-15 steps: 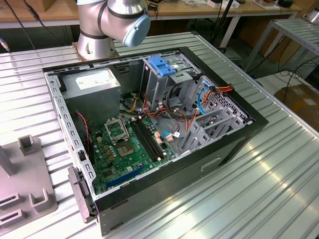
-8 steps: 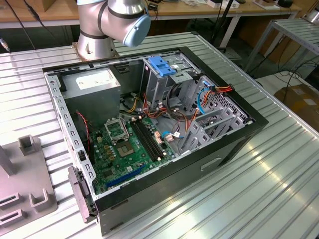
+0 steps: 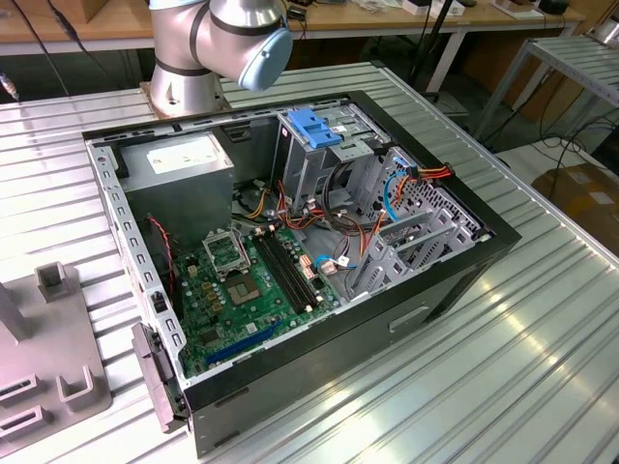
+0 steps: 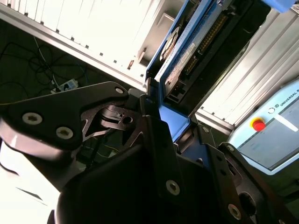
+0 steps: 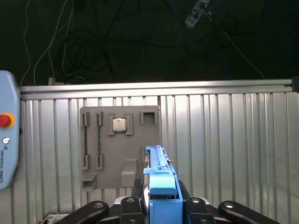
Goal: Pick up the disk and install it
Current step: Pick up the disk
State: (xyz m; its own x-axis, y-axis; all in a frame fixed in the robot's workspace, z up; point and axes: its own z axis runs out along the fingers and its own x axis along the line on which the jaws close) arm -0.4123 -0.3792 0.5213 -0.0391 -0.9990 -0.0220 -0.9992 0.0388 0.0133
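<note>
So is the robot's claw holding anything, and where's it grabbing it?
Yes: the gripper holds the disk, clamped at one end where its blue plastic sits.

end of disk (image 4: 183, 59) hidden by hand (image 4: 171, 119), arm (image 3: 219, 37) cropped in exterior view

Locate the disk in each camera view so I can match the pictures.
Exterior view: the ribbed metal table lies around the open computer case.
First wrist view: the disk is seen edge-on, blue rail toward the camera, clamped in the gripper, in front of the grey fixture plate.
Second wrist view: the disk reaches away from the gripper.
Shared landmark: the ribbed metal table, behind the disk in both wrist views.
</note>
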